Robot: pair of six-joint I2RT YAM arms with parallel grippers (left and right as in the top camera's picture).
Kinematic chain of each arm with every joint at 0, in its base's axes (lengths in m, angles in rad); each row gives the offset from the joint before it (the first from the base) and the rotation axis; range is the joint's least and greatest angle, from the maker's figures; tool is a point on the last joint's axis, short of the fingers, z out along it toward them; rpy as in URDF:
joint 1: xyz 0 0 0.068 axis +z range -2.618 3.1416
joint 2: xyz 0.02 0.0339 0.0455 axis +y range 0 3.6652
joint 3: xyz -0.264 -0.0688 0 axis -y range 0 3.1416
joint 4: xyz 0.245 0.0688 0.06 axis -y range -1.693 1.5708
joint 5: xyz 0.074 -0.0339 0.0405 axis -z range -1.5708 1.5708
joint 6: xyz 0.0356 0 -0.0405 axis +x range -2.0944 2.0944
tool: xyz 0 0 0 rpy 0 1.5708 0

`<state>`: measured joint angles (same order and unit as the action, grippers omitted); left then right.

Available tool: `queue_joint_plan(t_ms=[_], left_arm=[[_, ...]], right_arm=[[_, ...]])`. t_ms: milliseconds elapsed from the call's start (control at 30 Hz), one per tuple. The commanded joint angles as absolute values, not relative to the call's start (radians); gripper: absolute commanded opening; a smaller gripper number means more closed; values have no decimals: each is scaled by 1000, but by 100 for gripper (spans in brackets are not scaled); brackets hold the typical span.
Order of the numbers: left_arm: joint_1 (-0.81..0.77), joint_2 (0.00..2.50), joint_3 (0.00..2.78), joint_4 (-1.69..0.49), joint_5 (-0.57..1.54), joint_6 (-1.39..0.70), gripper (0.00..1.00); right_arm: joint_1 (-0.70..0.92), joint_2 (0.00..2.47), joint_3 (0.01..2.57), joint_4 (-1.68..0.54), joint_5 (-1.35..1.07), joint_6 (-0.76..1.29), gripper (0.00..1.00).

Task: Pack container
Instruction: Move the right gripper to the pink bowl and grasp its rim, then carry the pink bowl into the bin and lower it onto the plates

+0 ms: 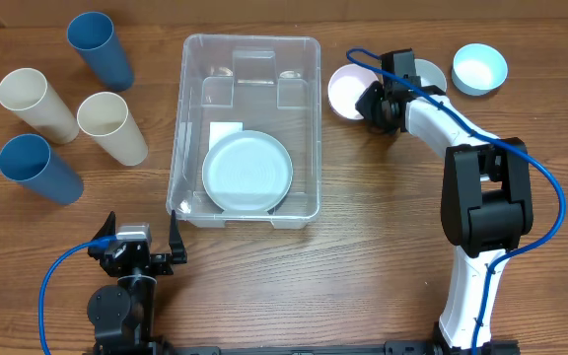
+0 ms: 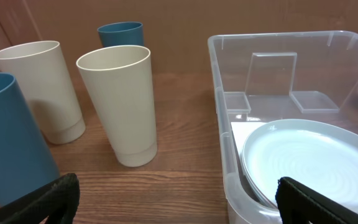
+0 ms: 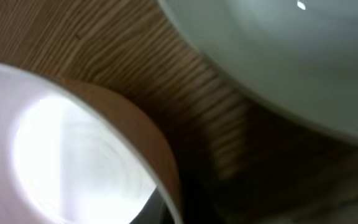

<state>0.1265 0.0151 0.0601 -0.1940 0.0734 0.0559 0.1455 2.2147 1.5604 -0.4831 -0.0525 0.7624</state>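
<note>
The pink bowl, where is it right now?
In the overhead view, the pink bowl sits just right of the container, at the right end effector.

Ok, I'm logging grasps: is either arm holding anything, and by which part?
The left gripper is open and empty. The right gripper sits at the pink bowl's rim, and its jaws have closed on it.

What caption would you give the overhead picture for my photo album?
Right gripper at a pink bowl, beside the clear container that already holds a pale plate.
</note>
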Motion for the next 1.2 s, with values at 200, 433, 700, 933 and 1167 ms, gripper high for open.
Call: queue_joint_plan(t_ms=[200,433,700,933,1167], left_arm=[[132,5,57,-194,71,68,100],[132,5,57,-194,71,68,100],[132,5,57,-194,71,68,100],[132,5,57,-194,71,68,100],[132,5,57,-194,71,68,100]], right_arm=[[150,1995,1672,-728,6,691,4],[172,1766,1673,-805,58,596,4],[503,1751,1677,-661,245,418,5],[598,1790,1692,-662,249,459,8],[595,1850,1693,-690,143,410,7]])
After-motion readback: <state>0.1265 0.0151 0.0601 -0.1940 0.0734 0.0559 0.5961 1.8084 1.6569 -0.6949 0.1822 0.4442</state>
